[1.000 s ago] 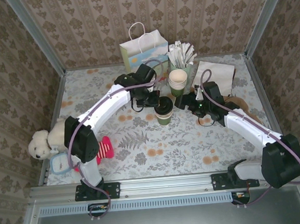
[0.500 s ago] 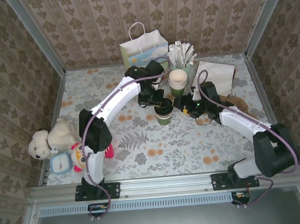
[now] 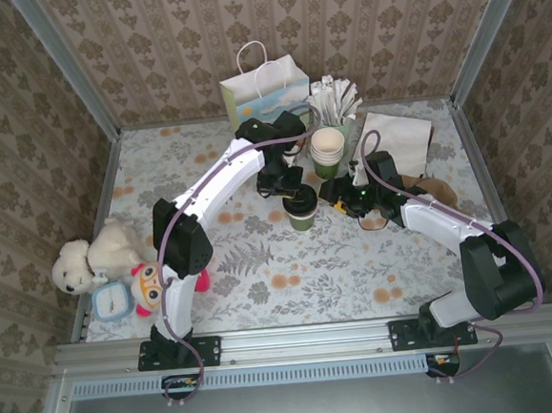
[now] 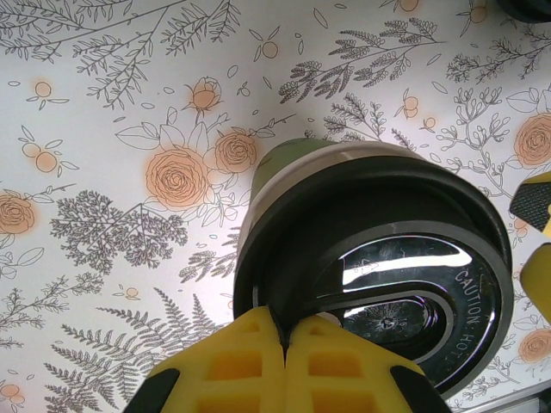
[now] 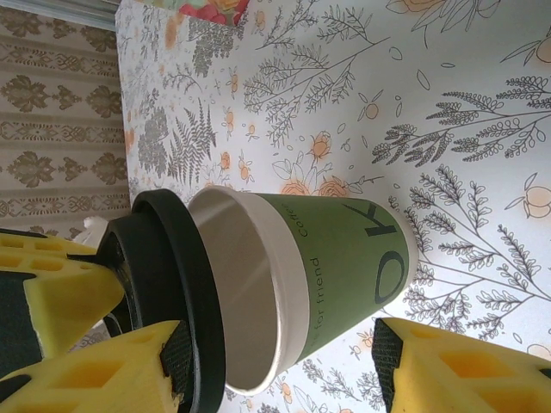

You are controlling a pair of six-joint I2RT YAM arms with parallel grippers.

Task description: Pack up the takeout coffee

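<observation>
Your right tool point(image 5: 281, 353) is narrowing around the cup point(image 3: 301, 211) on the counter point(image 3: 262, 270), not yet gripping. Your left tool point(image 4: 284, 344), pinched shut, rests on the lid point(image 4: 379, 249), which sits ajar; seat it before bagging.

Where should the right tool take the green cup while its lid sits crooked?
On the green wall of the cup, below the rim, coming level from its right side: it stands upright, and the left tool pinches the tilted lid over the top.
</observation>
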